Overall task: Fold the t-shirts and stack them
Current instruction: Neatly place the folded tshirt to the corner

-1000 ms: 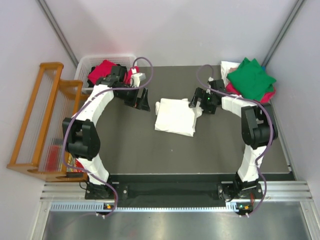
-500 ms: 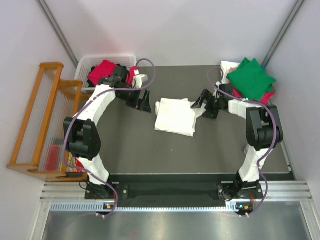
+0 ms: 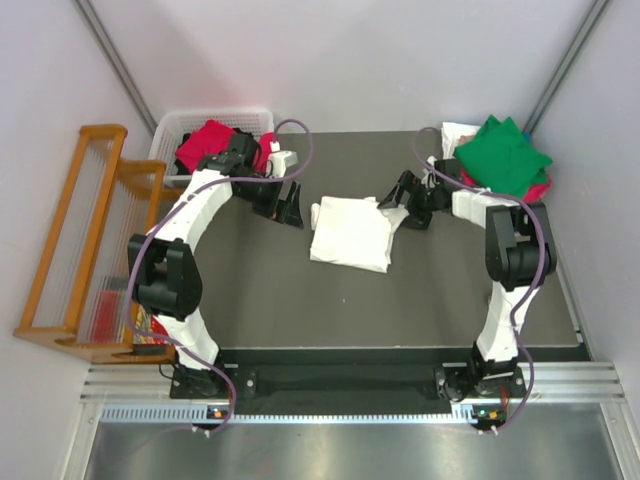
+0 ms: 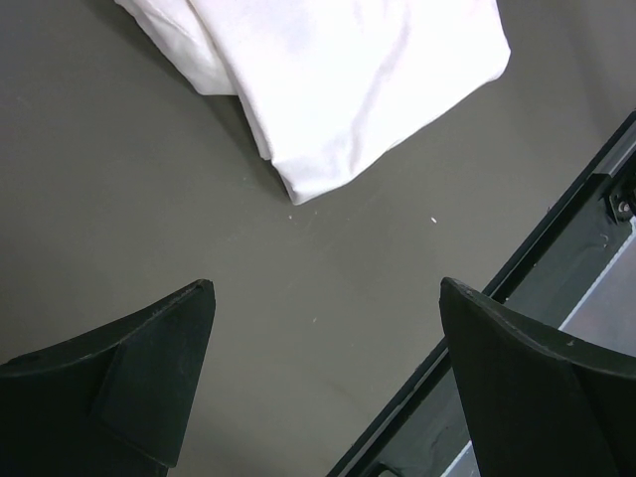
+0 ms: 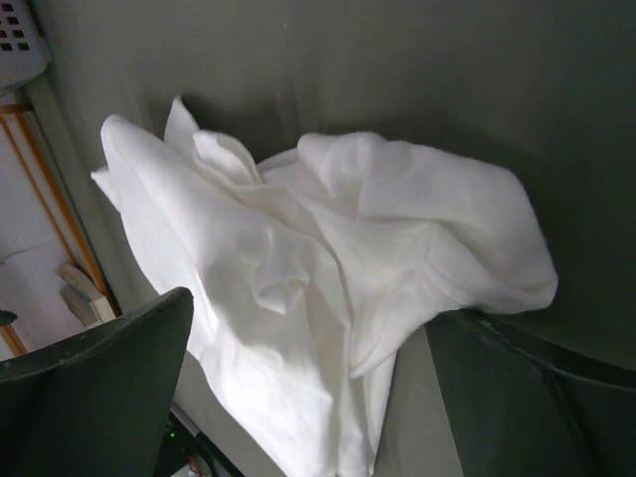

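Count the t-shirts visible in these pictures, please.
5 at least: the folded white t-shirt mid-table; the green t-shirt, with a crimson t-shirt and a second white t-shirt partly under it, far right; a red t-shirt in the basket. More may be hidden.

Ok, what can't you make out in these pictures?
- Top view: what lies under the green t-shirt; it covers all but crimson and white edges.
- Top view: the crimson t-shirt in the basket, partly behind the left arm.
- Left wrist view: the white t-shirt, cut by the top edge.
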You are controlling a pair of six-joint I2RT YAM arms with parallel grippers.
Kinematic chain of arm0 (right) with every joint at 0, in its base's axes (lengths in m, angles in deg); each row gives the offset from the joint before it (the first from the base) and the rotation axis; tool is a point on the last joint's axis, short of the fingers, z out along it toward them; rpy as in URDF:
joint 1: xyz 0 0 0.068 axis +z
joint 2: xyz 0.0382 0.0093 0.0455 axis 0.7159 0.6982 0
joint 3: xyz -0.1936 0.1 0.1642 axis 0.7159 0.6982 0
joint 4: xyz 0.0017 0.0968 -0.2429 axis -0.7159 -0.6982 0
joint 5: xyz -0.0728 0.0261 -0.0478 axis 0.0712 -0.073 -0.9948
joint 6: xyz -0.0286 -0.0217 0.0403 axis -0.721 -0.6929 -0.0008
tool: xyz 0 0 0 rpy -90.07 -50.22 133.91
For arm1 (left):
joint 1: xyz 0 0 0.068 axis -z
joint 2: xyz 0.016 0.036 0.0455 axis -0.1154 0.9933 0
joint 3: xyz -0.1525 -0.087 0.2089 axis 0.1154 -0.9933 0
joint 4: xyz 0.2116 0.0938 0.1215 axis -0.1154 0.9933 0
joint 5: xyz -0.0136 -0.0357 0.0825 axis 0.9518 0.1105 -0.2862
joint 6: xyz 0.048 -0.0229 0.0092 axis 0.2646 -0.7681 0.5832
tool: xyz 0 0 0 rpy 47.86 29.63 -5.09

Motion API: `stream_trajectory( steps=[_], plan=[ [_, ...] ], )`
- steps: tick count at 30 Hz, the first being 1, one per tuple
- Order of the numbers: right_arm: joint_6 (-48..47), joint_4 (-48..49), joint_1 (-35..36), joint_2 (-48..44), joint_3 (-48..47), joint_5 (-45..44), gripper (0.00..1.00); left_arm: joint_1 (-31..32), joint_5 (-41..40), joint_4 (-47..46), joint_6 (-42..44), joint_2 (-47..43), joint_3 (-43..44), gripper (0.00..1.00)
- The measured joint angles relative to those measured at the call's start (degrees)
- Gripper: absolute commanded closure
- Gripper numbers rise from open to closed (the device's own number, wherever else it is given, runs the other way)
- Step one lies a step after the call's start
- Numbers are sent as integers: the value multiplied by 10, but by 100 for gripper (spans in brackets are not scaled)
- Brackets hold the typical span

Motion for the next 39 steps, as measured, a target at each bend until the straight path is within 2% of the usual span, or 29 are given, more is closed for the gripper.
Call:
stream_trajectory(
  steps=[6,12,16,17,19,22,23,25,26,33,39],
  plan=[
    [-14,-10,9,33,-51,-12,0,1,0,4,1,0,0,1],
    [-27,2,36,38,-57,-25,0,2,0,9,1,0,7,1],
    [-42,9,67,38,-57,-43,12,2,0,9,1,0,13,1],
    [-45,10,75,38,-56,-47,19,2,0,9,1,0,14,1],
    [-49,15,87,38,-52,-54,27,2,0,10,1,0,19,1],
    [-50,25,96,38,-43,-61,47,2,0,10,1,0,25,1],
    [-51,26,97,39,-40,-65,63,2,0,10,1,0,26,1],
    [-55,24,97,41,-37,-74,83,2,0,10,1,0,28,1],
    [-55,20,99,43,-37,-79,100,2,0,10,1,0,28,1],
    [-67,2,102,47,-43,-96,100,2,0,14,1,0,28,1],
    [-128,-69,135,42,-91,-176,100,2,-1,14,1,0,27,1]
  ],
)
